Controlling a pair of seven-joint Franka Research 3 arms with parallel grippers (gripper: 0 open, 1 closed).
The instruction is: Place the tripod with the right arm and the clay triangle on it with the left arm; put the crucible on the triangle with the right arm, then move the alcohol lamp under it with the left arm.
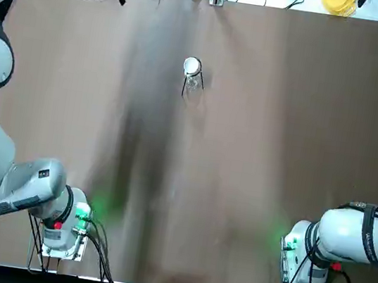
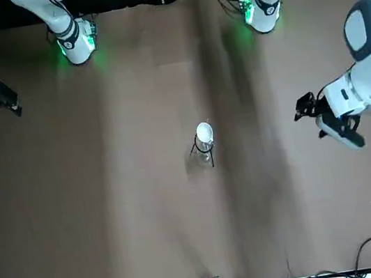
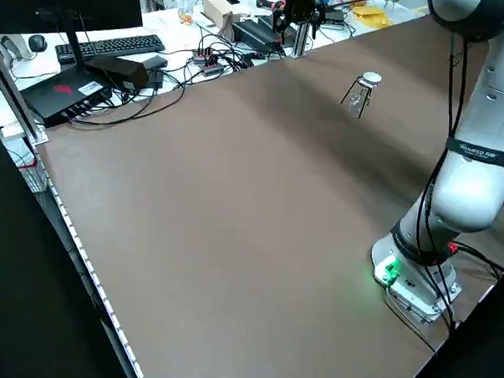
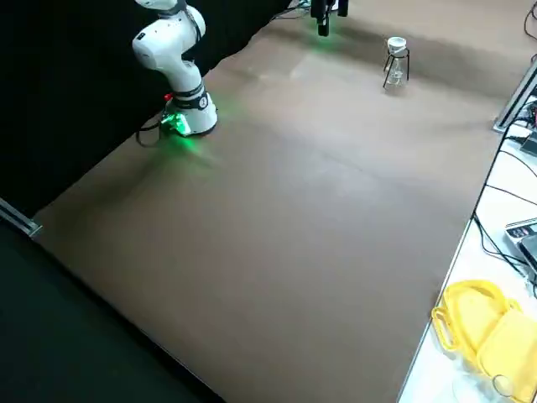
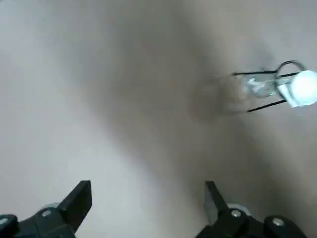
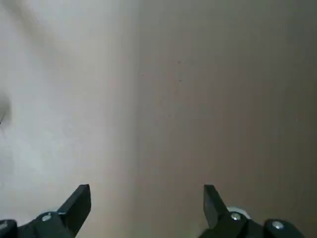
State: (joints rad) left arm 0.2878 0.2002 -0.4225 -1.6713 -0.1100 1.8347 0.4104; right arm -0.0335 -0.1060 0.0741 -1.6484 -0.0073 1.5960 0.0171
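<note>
While the left gripper [image 5: 148, 196] and right gripper [image 6: 147, 198] hang empty with fingers spread, well apart from the tripod [image 2: 204, 151], the alcohol lamp [image 5: 260, 86] stands beneath the crucible [image 4: 397, 44].

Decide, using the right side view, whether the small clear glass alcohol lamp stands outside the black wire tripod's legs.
No, the clear glass lamp stands between the black wire tripod's legs.
</note>
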